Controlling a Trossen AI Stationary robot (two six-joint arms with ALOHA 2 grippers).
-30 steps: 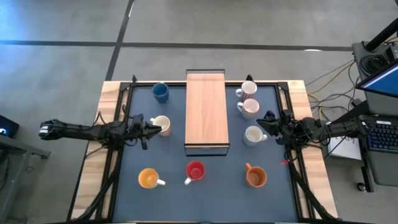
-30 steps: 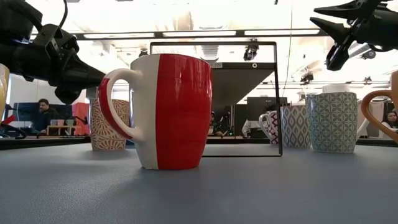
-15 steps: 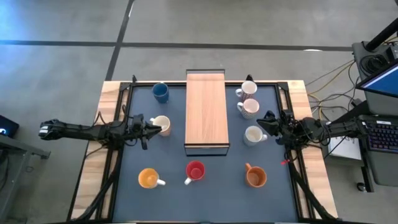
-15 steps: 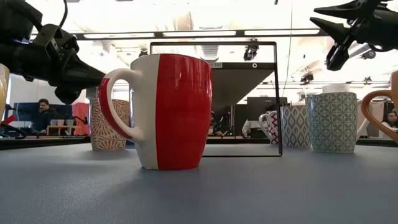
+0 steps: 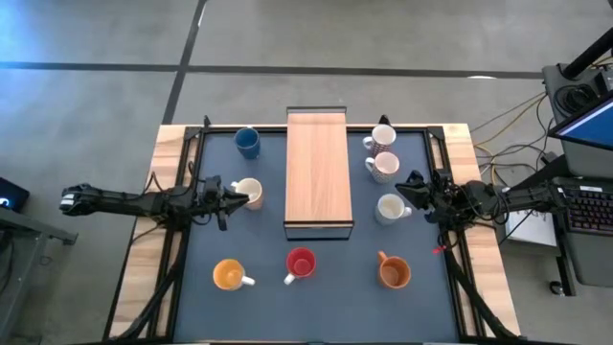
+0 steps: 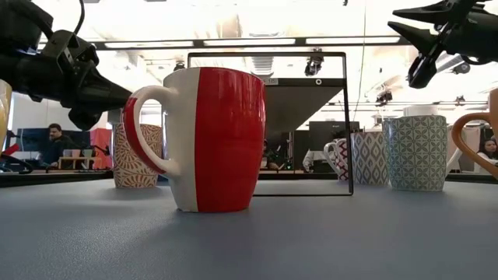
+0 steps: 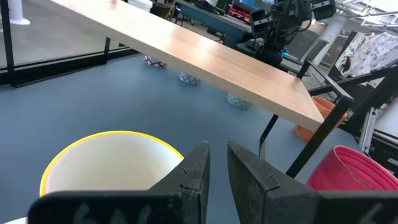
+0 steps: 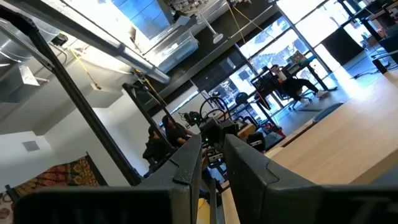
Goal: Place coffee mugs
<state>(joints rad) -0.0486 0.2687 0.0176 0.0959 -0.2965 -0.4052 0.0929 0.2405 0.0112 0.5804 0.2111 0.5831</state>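
Eight mugs: that's the helper-free count I get from above, all standing on the dark mat of the table [image 5: 326, 307], none on the board.
Board: long light-wood board [image 5: 319, 171] runs down the middle, raised on a thin black frame, top bare.
Left side mugs: blue mug [image 5: 248, 143] near the far edge, cream mug [image 5: 248, 193] beside the board, yellow-orange mug [image 5: 229, 276] near the front.
Middle: red mug [image 5: 301, 264] just in front of the board's near end.
Right side mugs: two white mugs [image 5: 383, 137] touching or almost touching at the far end, another white mug [image 5: 390, 208] lower down, brown-orange mug [image 5: 394, 273] near the front.
Open room: wide bare mat between the front row and the front edge; a clear lane on each side between the mugs and the wooden rim.
Left tool: left tool [image 5: 237, 197] sits right at the cream mug's rim; fingers nearly together with just a thin slit, gripping nothing, can't tell if they touch the rim.
Right tool: right tool [image 5: 406, 187] hangs above the mat just beside the lower white mug, fingers close together with a narrow gap, holding nothing.
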